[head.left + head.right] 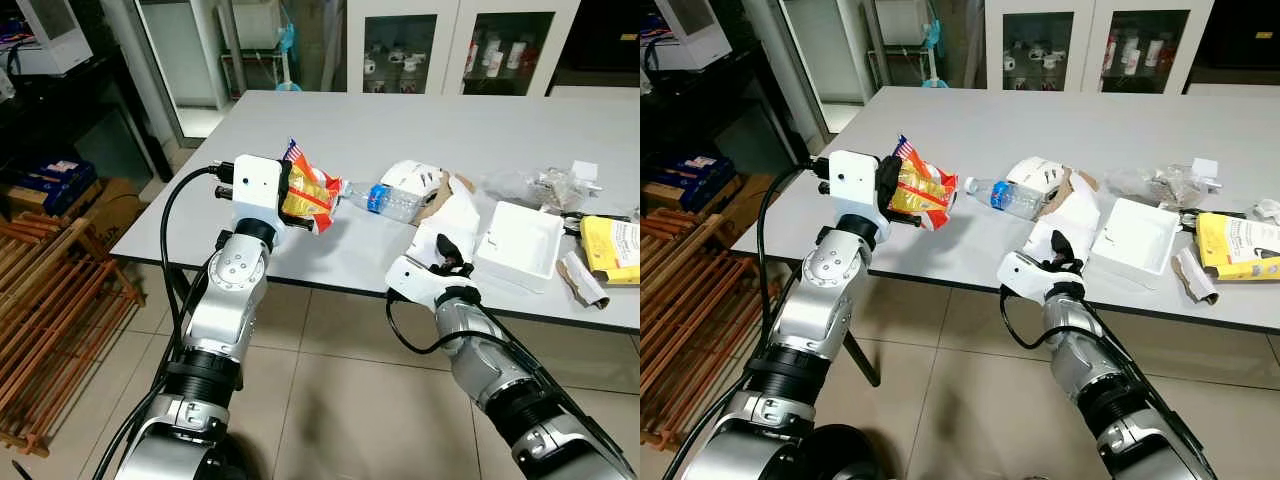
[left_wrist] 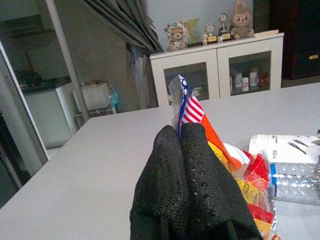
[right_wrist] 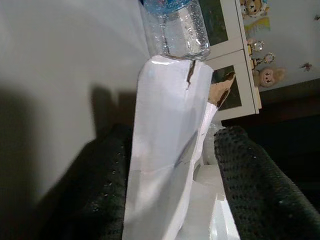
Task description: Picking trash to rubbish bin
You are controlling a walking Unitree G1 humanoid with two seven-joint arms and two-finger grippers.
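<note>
A crumpled orange, red and yellow snack bag [image 1: 308, 192] is held up over the front left edge of the grey table [image 1: 420, 125], with my left gripper [image 1: 288, 188] shut on it. Its black fingers [image 2: 192, 185] press together on the bag [image 2: 240, 170]. My right gripper [image 1: 448, 250] is at the table's front edge, open, with a finger [image 3: 252, 185] on either side of a white sheet of paper [image 3: 165, 165]. A clear plastic bottle [image 1: 388, 200] with a blue label lies just beyond that paper.
Further right on the table lie a white tray [image 1: 520, 240], a yellow packet [image 1: 612, 248], a cardboard tube [image 1: 580, 278] and clear wrappers [image 1: 545, 185]. Crumpled white and brown packaging [image 1: 425, 185] sits behind the bottle. A wooden rack [image 1: 50, 300] stands on the floor at the left.
</note>
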